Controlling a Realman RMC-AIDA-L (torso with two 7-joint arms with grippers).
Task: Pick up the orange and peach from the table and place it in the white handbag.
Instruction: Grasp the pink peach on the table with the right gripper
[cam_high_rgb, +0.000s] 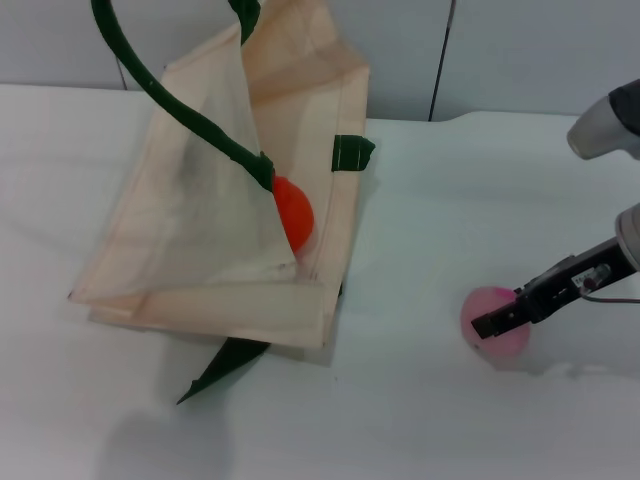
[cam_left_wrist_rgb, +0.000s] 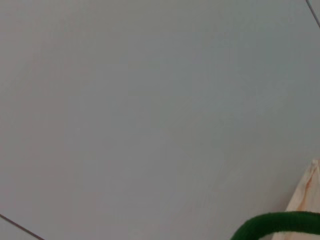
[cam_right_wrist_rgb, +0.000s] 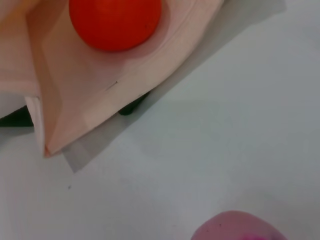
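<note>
The white handbag (cam_high_rgb: 200, 230) lies on the table with its mouth lifted open by a green handle (cam_high_rgb: 170, 95) that runs up out of the head view. The orange (cam_high_rgb: 292, 214) sits inside the bag's mouth and also shows in the right wrist view (cam_right_wrist_rgb: 115, 22). The peach (cam_high_rgb: 482, 302) rests on the table at the right. My right gripper (cam_high_rgb: 497, 322) is down at the peach, overlapping its front. The right wrist view shows the peach (cam_right_wrist_rgb: 235, 227) close below the camera. My left gripper is out of view; the left wrist view shows only the handle (cam_left_wrist_rgb: 275, 222) and a bag corner (cam_left_wrist_rgb: 306, 192).
The white table (cam_high_rgb: 420, 200) ends at a grey wall (cam_high_rgb: 520, 50) behind. The bag's second green handle (cam_high_rgb: 225, 365) lies flat on the table under the bag's near edge. A green tab (cam_high_rgb: 352, 152) sticks out on the bag's right edge.
</note>
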